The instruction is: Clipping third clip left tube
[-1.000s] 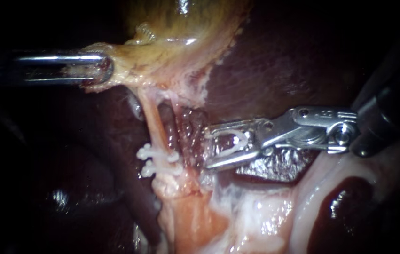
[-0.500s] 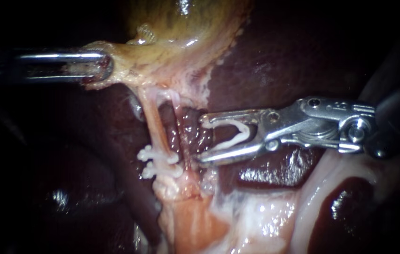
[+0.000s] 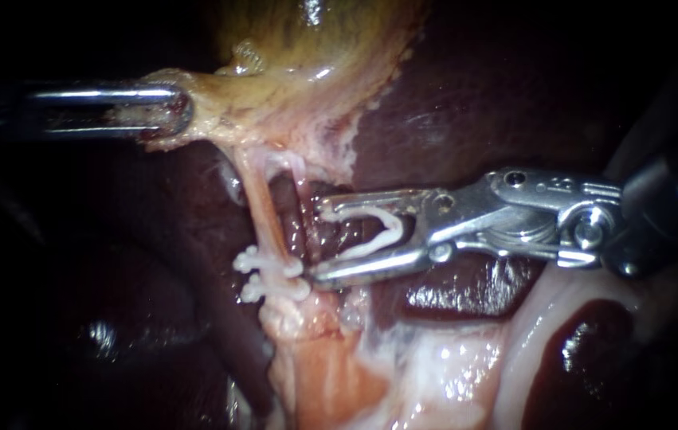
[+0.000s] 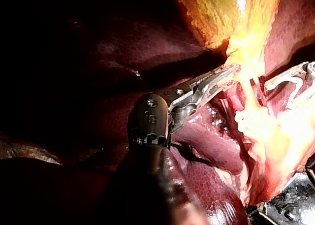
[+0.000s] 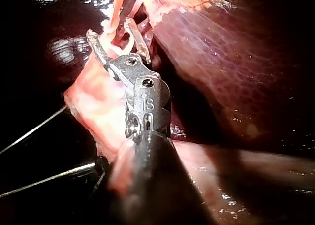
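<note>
Surgical bench, liver, gallbladder, clipped tube

Left instrument comes in level from the left, jaws clamped on a fold at the gallbladder edge. Right instrument reaches in from the right, wrist near straight, tips pointing left. Its jaws stand wide apart, with a clip seated between them, touching both.

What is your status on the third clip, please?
Left instrument shut on gallbladder. Right instrument holds loaded clip, beside left tube, not around it. Two clips near its lower jaw.
</note>
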Controlling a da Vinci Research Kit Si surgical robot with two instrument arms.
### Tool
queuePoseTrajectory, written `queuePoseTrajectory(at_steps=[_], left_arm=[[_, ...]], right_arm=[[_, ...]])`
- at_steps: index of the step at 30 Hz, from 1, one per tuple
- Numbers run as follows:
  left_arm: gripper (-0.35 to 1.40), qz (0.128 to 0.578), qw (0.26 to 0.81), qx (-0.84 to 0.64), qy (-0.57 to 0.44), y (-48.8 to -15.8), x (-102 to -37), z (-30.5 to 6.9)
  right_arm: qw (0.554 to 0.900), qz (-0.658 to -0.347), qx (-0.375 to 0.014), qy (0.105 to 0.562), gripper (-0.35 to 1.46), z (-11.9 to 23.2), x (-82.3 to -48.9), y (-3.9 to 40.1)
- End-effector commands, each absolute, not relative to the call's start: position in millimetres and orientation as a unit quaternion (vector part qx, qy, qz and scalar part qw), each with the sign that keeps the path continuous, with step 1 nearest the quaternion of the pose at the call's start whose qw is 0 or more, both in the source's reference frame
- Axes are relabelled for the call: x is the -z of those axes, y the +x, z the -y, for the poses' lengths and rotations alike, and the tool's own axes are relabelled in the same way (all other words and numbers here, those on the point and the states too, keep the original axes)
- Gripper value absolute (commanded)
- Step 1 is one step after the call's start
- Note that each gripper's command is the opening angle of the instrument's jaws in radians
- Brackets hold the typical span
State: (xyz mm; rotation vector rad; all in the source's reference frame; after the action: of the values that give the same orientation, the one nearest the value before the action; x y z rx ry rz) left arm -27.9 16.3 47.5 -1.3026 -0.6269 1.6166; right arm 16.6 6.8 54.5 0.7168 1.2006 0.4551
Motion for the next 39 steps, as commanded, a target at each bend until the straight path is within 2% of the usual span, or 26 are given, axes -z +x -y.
queuePoseTrajectory(at_steps=[1, 9, 23, 29, 39], left_arm=[[-0.35, 0.255, 0.468, -0.659, -0.531, -27.9, -47.5, -16.3], [-0.35, 0.255, 0.468, -0.659, -0.531, -28.0, -47.5, -16.3], [-0.35, 0.254, 0.468, -0.659, -0.531, -28.3, -47.6, -16.2], [-0.35, 0.254, 0.469, -0.659, -0.531, -28.4, -47.7, -16.2], [-0.35, 0.253, 0.469, -0.659, -0.531, -28.6, -47.8, -16.3]], right_arm=[[0.741, -0.548, -0.207, 0.327, 0.49, -6.7, -54.7, 16.9], [0.741, -0.549, -0.204, 0.328, 0.49, -6.3, -55.7, 18.5], [0.748, -0.546, -0.210, 0.313, 0.50, -6.8, -60.9, 21.5], [0.743, -0.551, -0.213, 0.313, 0.50, -7.2, -61.1, 23.8], [0.712, -0.587, -0.214, 0.321, 0.50, -7.6, -59.6, 26.6]])
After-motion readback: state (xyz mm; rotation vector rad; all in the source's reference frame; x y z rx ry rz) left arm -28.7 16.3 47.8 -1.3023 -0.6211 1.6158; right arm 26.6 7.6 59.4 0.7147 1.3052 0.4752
